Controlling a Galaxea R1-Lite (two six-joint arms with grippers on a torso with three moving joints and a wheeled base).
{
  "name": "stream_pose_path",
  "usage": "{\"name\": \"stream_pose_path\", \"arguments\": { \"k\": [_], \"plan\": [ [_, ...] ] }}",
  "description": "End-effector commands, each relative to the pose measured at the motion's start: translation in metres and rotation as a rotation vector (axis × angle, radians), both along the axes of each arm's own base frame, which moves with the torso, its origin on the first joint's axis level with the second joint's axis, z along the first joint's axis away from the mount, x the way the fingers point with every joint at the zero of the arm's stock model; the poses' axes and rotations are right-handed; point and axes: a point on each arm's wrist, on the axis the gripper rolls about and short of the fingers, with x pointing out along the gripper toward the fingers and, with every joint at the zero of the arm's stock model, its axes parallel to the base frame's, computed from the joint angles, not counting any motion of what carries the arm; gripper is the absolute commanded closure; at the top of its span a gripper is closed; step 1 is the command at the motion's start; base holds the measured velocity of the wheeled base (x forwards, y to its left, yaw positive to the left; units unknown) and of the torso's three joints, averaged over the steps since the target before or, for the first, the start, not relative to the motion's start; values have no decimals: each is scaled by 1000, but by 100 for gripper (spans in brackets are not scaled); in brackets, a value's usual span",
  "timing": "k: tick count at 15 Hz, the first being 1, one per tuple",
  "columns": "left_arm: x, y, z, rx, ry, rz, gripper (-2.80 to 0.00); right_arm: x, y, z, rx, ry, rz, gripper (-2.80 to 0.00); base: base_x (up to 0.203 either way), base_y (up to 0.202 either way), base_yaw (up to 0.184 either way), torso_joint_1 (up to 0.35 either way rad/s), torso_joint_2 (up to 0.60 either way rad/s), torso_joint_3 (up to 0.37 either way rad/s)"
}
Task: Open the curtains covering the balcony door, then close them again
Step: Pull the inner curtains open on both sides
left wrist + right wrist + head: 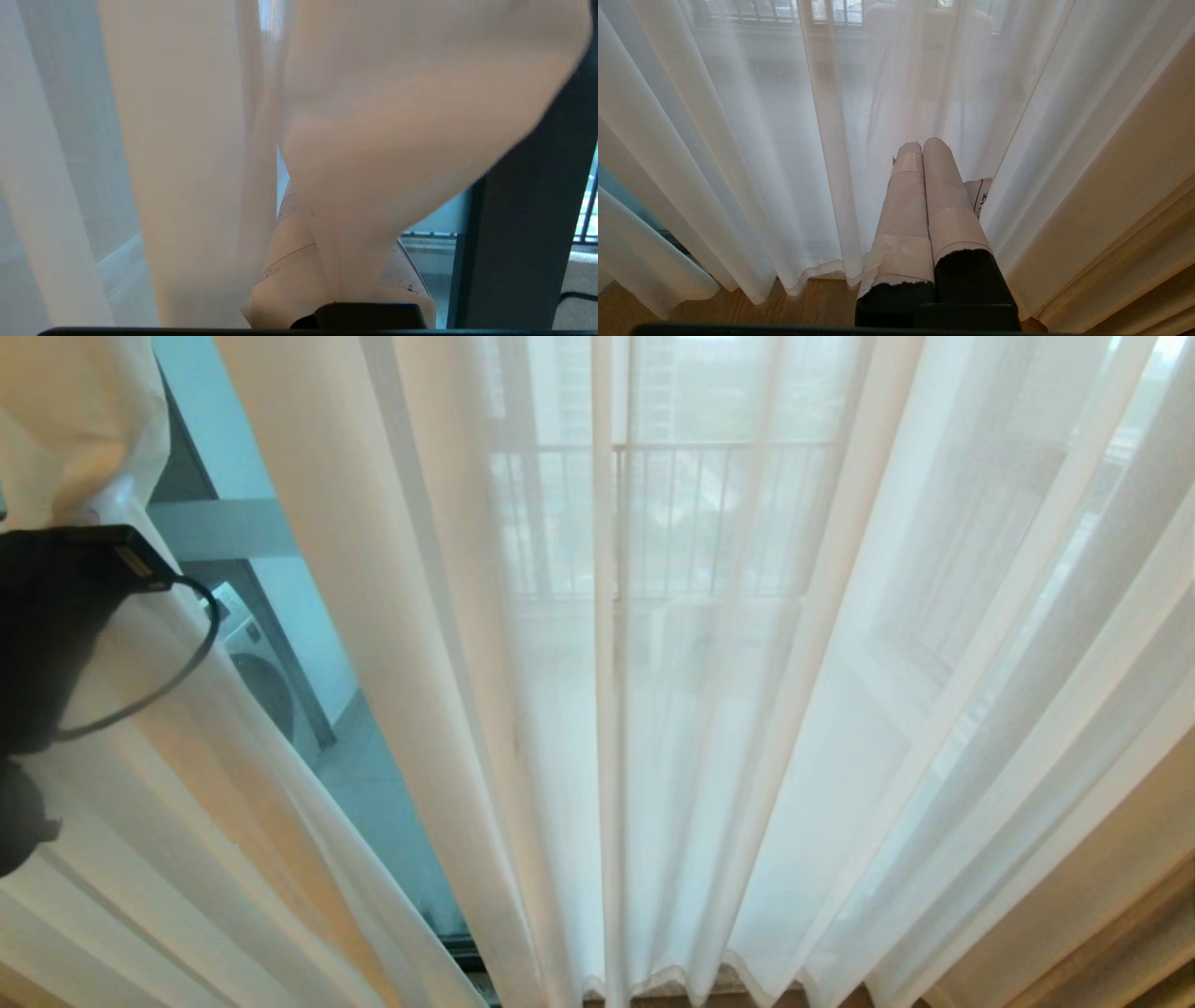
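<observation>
At far left — left gripper (322, 261) clamps curtains (653, 709).

The right gripper (923, 145) has two long black fingers (943, 196) wrapped in pale tape with torn edges, and the left arm (56, 635) is black with a thin looped cable (187, 663).

You're looking straight into soft daylight pouring through the curtains (672, 709), milky and low in contrast. The railing (653, 513) beyond is only a haze. Your left arm (56, 635) is a black silhouette against it. In the left wrist view the close fabric is a warm blur; folds nearer the edges go tan.
</observation>
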Motion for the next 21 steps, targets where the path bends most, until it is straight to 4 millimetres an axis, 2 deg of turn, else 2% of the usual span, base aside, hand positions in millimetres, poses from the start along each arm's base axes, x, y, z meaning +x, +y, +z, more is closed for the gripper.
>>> {"name": "stream_pose_path", "arguments": {
  "k": [1,4,9,15,21],
  "plan": [
    [-10,-6,7,5,-31,-14,0,0,0,0,-1,0,1,0,0,0,0,0,0,0],
    [-18,-8,8,6,-31,-18,0,0,0,0,-2,0,1,0,0,0,0,0,0,0],
    [-22,-7,9,5,-38,-12,0,0,0,0,-1,0,1,0,0,0,0,0,0,0],
    [-26,-9,0,2,-2,-15,0,0,0,0,-2,0,1,0,0,0,0,0,0,0],
    [-27,-9,-3,3,10,-13,0,0,0,0,-1,0,1,0,0,162,0,0,4,5]
  ]
}}
